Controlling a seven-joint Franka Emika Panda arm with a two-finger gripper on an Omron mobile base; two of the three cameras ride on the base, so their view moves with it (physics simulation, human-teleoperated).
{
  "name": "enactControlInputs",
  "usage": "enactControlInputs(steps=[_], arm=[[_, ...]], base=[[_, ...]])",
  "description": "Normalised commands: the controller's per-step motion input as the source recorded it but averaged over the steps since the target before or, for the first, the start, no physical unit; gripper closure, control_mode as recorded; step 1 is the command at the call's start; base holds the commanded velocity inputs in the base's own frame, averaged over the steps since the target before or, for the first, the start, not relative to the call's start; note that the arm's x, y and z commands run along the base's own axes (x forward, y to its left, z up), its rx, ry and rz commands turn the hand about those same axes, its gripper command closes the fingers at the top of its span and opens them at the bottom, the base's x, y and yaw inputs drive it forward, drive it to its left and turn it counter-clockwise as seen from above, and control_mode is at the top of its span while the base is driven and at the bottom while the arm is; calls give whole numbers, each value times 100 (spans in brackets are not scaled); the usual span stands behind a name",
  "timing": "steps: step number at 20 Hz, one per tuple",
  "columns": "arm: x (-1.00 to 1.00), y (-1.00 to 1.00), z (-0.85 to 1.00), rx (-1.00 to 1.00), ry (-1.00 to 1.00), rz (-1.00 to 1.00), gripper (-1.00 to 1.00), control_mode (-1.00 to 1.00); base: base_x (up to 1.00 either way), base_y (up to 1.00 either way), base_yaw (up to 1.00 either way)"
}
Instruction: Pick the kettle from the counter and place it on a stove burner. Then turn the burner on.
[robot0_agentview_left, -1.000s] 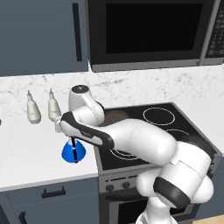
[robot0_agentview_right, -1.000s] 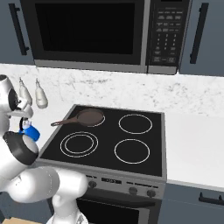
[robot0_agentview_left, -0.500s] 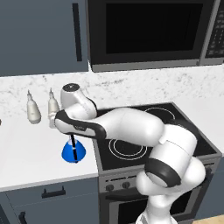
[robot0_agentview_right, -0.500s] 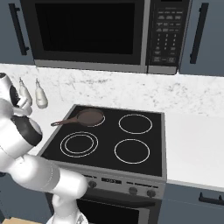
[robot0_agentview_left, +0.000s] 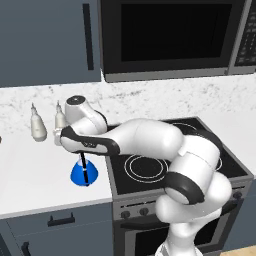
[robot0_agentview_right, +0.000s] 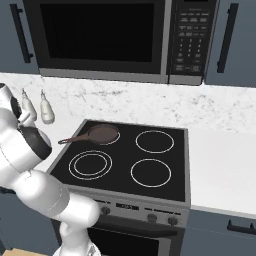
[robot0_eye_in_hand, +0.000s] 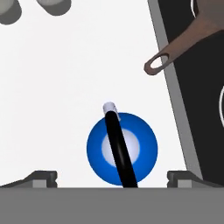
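You are looking at a rendered kitchen with a black glass cooktop set between white surfaces, a microwave above. The kettle (robot0_agentview_left: 84, 172), small, bright blue and cone-shaped, stands upright on the white table (robot0_agentview_left: 30, 165) just left of the cooktop's edge, near the front. Its black arched handle (robot0_eye_in_hand: 119, 151) runs across its top.

The white arm reaches over to the left, and your end effector (robot0_eye_in_hand: 112, 176) hangs directly above the kettle, pointing down. Its jaws stand wide apart, one dark fingertip (robot0_eye_in_hand: 40, 176) on each side of the kettle in the hand view, with nothing between them but the kettle below. Nothing is held.

You are in the first step: lining up to pick the kettle. Next you would likely lower straight down until the fingers straddle the handle, turning the wrist if needed so they close across the handle, not along it.

The target stove burner (robot0_agentview_right: 90, 164), the large double-ring circle at the front left of the cooktop, is bare and white, so not lit. A brown frying pan (robot0_agentview_right: 101, 134) sits on the burner behind it, its handle pointing towards the table; keep clear of it when carrying the kettle over. Two cream bottles (robot0_agentview_left: 37, 127) stand at the back wall, well apart from the kettle.
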Motion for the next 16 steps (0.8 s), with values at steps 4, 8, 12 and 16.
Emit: enactControlInputs(steps=[4, 8, 12, 16], arm=[[0, -8, -5, 0, 0, -3, -100, -100], [0, -27, -7, 0, 0, 0, -100, -100], [0, -31, -8, 0, 0, 0, -100, -100], [0, -3, -5, 0, 2, 0, -100, -100]], base=[[0, 0, 0], [0, 0, 0], [0, 0, 0], [0, 0, 0]])
